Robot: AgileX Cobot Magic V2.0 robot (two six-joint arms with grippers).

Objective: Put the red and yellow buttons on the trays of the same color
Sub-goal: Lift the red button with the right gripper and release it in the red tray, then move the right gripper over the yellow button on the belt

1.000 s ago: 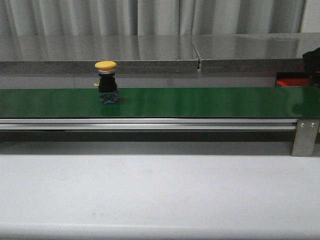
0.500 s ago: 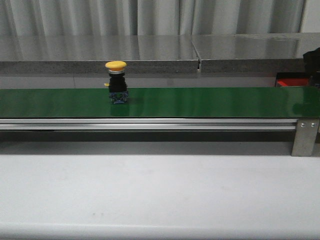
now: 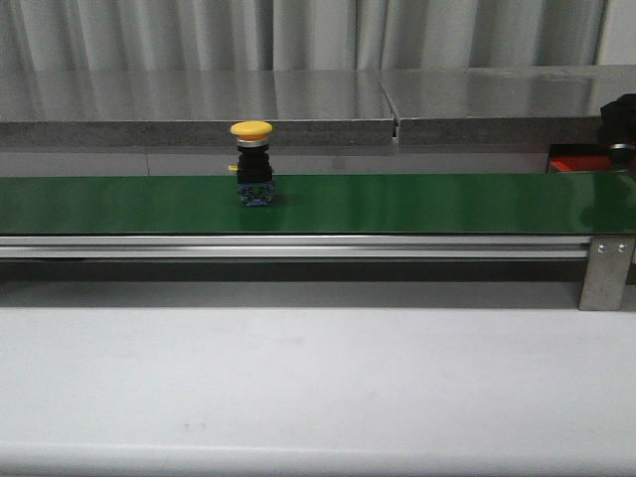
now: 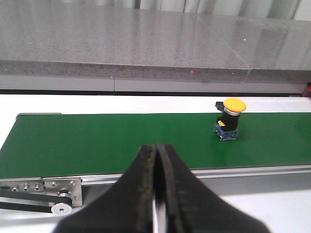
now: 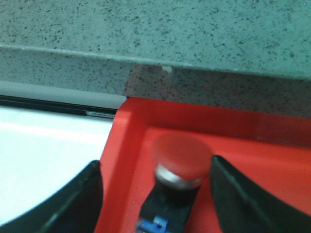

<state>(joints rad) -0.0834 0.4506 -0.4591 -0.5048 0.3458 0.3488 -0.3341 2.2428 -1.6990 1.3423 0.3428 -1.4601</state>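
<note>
Right gripper (image 5: 155, 194) gapes wide around the red button (image 5: 179, 171), let go inside the matching red tray (image 5: 252, 160); left gripper (image 4: 156, 194) is pinched closed short of the yellow button (image 3: 251, 163) standing on the green belt (image 3: 447, 203).

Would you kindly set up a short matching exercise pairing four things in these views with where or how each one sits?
Things:
1. yellow button
2. red button
3. left claw
4. right claw

States:
A. open, fingers either side of a button
B. upright on the green belt
C. shut, holding nothing
D. over the red tray

Pairs: 1-B, 2-D, 3-C, 4-A
</note>
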